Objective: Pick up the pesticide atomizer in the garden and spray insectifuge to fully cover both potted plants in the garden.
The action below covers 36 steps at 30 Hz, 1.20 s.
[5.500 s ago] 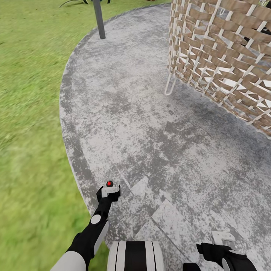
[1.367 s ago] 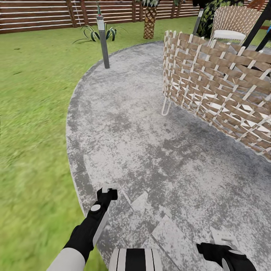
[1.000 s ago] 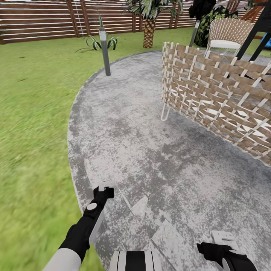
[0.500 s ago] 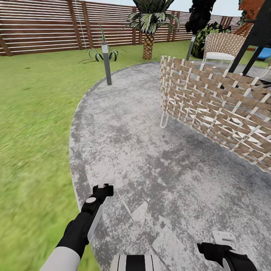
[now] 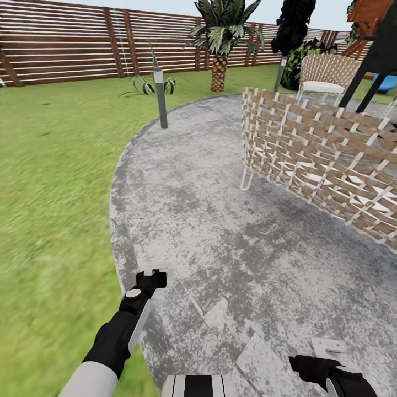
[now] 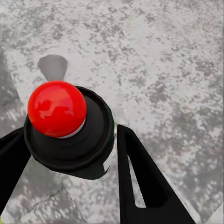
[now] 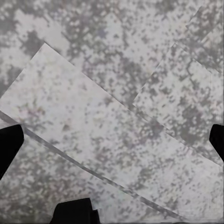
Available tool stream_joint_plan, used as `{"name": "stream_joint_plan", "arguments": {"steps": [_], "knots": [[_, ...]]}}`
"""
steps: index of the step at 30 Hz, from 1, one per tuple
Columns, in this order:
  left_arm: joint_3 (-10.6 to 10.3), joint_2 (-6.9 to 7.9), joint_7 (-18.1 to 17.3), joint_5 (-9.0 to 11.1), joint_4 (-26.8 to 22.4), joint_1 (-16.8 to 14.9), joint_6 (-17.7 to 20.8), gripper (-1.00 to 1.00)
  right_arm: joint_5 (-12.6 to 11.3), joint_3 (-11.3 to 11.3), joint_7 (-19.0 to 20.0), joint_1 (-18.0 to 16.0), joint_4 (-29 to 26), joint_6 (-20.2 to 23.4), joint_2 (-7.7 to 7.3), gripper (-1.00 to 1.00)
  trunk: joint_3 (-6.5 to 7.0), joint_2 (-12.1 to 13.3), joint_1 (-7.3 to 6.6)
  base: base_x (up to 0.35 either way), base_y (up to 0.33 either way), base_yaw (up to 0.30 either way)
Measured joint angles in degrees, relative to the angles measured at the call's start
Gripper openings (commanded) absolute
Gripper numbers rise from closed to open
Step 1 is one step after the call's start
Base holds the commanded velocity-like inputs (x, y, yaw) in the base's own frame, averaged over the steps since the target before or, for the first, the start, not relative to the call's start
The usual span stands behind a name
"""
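Observation:
My left gripper (image 5: 151, 277) is shut on the pesticide atomizer (image 6: 70, 128), held low over the edge of the grey patio (image 5: 220, 220). The left wrist view looks down on its dark body and red dot between my two black fingers (image 6: 137, 179). In the head view the atomizer is hidden. My right gripper (image 5: 329, 348) hangs open and empty above the paving; its fingertips (image 7: 8, 145) sit far apart. A low rosette of pointed green leaves (image 5: 146, 84) stands on the lawn behind the lamp post; its pot is hidden.
A large woven brown chair (image 5: 325, 160) stands on the patio at the right, with a second chair (image 5: 324, 71) behind it. A grey lamp post (image 5: 161, 99) marks the patio's far left edge. A palm (image 5: 219, 49) and a slatted fence (image 5: 66, 44) close the lawn (image 5: 49, 182).
The head camera has tilted up, bringing the fence, palm and far chair into the picture. The atomizer's red dot, which faced the head camera earlier, is now turned away. Both grippers keep their state.

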Motion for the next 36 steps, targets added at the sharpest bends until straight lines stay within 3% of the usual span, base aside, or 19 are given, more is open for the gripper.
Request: {"name": "stream_joint_plan", "arguments": {"steps": [4, 5, 8, 10, 36], "knots": [[0.1, 0.03, 0.0, 0.0, 0.0, 0.0, 1.1, -1.0, 0.0, -0.1, 0.0, 0.0, 0.0, 0.0, 0.0, 1.0, 0.01, 0.0, 0.0, 0.0, 0.311, 0.0], [0.2, 0.03, 0.0, 0.0, 0.0, 0.0, 1.2, -1.0, 0.1, -2.5, 0.0, 0.0, 0.0, 0.1, -0.01, 1.0, 0.01, 0.0, 0.0, 0.0, 0.312, 0.0], [0.2, 0.03, 0.0, 0.0, 0.0, 0.0, 1.2, -1.0, 0.0, -5.7, 0.0, 0.0, 0.0, 0.1, -0.01, 1.0, 0.04, 0.0, 0.0, 0.0, 0.312, -0.03], [0.2, 0.02, 0.0, 0.0, 0.0, 0.0, 1.2, -1.0, -0.1, -6.3, 0.1, 0.0, 0.0, 0.2, 0.0, 1.0, 0.15, 0.0, 0.0, 0.0, 0.313, -0.122], [0.1, 0.02, 0.0, 0.1, 0.0, 0.1, 1.7, -1.0, -0.1, -6.8, 0.0, 0.0, 0.0, 0.2, -0.06, 1.0, 2.08, 0.0, 0.0, 0.0, 0.315, -0.188]]}}
